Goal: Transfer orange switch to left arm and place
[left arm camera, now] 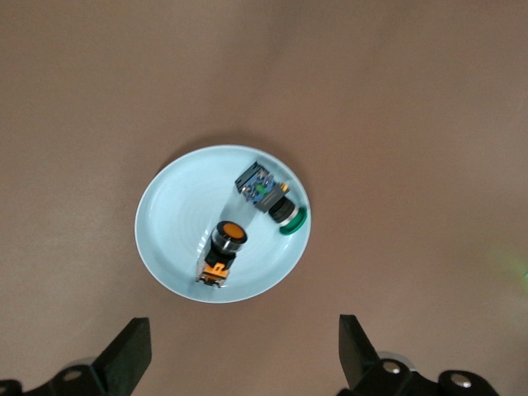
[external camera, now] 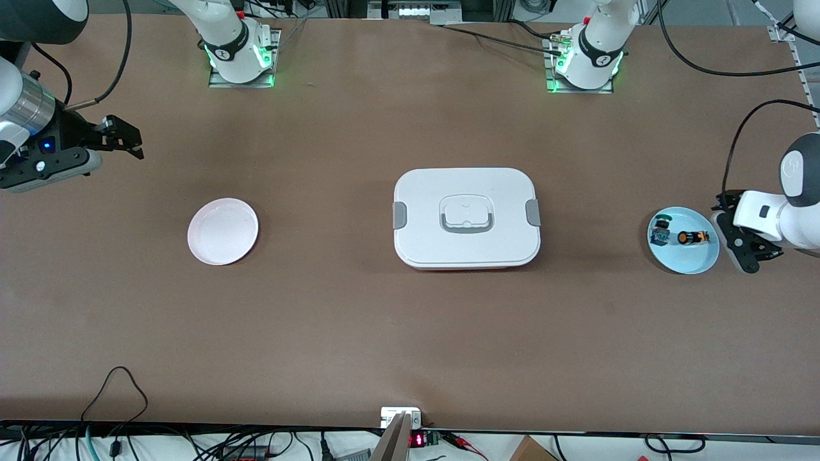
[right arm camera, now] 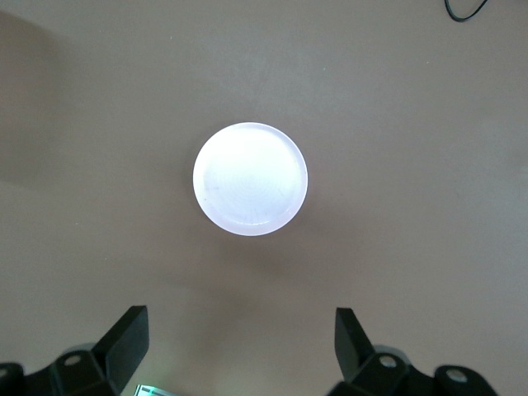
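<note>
Black orange-topped orange switch (left arm camera: 223,247)

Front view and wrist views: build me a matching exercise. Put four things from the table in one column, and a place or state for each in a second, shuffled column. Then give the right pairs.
Things:
1. orange switch
2. box
3. pink plate
4. left hand

Places or states:
A. holds nothing, toward the right arm's end of the table
B. open, beside the blue plate
C. lies on the blue plate next to the blue-and-teal component
D. lid on, mid-table between the two plates

Pairs: 1-C, 2-D, 3-A, 4-B

The right hand waits open, up near the table's end.
</note>
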